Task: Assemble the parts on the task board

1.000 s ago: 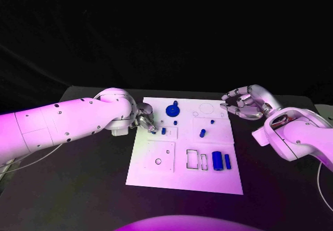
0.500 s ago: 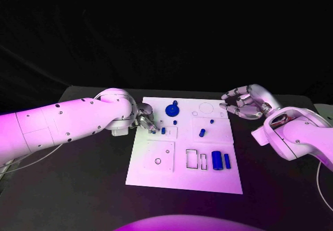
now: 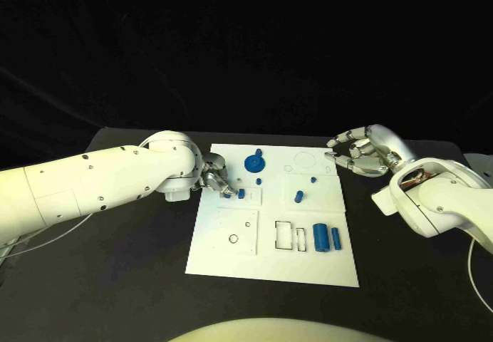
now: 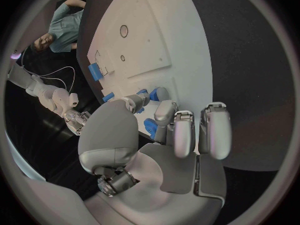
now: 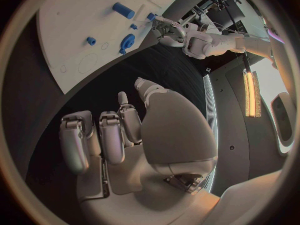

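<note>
Little has been moved: a small blue part (image 3: 228, 189) is pinched by the left hand (image 3: 216, 178) at the task board (image 3: 257, 263), where it could be jammed if tilted, while the right hand (image 3: 360, 153) is held curled on nothing.

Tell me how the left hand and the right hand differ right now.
The left hand reaches over the task board, its fingers at small blue parts; the right hand hangs beside the board over the black table. The right hand's fingers curl on nothing. Both are silver, on white arms.
</note>
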Motion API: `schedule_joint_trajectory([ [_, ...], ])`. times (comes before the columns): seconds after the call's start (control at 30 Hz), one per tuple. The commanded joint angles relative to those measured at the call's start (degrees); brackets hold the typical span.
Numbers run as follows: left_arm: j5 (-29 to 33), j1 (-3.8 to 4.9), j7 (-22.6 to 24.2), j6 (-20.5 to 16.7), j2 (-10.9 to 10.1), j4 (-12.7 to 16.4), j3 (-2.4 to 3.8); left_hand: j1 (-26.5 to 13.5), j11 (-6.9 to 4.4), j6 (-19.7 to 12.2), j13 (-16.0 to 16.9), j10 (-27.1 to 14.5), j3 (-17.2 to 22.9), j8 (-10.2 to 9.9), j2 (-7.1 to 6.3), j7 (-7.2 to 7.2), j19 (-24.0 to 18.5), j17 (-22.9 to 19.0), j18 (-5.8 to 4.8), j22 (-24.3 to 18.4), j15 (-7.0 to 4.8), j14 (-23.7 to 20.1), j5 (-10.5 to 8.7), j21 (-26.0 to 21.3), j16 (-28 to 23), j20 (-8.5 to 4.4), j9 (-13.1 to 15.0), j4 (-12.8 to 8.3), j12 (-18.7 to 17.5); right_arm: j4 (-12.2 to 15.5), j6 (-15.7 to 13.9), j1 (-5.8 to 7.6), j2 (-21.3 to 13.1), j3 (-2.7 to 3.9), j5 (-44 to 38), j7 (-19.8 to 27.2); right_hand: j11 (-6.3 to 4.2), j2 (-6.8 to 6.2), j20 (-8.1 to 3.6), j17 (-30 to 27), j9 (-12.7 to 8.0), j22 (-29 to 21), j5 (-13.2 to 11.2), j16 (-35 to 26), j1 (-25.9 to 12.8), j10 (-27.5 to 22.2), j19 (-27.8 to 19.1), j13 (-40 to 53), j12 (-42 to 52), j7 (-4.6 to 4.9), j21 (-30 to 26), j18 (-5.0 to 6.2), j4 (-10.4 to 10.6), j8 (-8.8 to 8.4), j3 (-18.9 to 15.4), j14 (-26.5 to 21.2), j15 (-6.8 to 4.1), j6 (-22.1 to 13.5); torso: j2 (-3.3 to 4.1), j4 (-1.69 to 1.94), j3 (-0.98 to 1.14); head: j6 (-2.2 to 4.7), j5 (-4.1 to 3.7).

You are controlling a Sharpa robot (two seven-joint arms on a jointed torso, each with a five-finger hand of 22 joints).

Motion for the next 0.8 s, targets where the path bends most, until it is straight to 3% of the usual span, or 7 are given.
schedule_joint_trajectory([
  [0.03, -0.1, -0.12, 0.2, 0.8, 0.1, 0.0, -0.06, -0.7, -0.17, -0.1, 0.0, 0.1, -0.6, 0.3, -0.04, 0.36, 0.2, 15.1, -0.38, 0.6, -0.38, 6.1, -0.27, 0.1, 0.4, -0.32, -0.1, 0.0, 0.3, 0.1, 0.3, -0.03, 0.0, 0.0, -0.3, 0.6, 0.0, -0.08, -0.3, 12.7, -0.1, 15.0, -0.3, -0.2, -0.6, -0.3, 5.9, 4.7, -0.2, 0.02, 0.1, -0.34, 0.3, 0.37, 0.0, 5.2, -0.44, -0.1, 0.01, 0.02, -0.01, 0.04, -0.02],
  [0.8, -0.5, -0.12, 0.4, -1.1, -1.1, 0.9, 0.31, -0.9, -0.16, -0.1, 0.1, 0.1, -2.8, 0.3, -0.19, 0.38, 0.2, 15.1, -0.37, 0.6, -0.37, 6.1, -0.21, 0.1, 0.4, -0.32, -0.2, 1.4, 0.3, 0.0, 0.3, -0.05, -0.1, 0.0, -0.2, 0.7, 0.0, -0.1, -0.31, 12.6, -0.1, 14.9, -0.5, -0.3, -0.8, -0.3, 5.8, 4.7, -0.2, 0.01, 0.0, -0.32, 0.5, 0.4, 0.0, 5.2, -0.44, -0.1, 0.0, 0.0, -0.01, -0.03, -0.28],
])
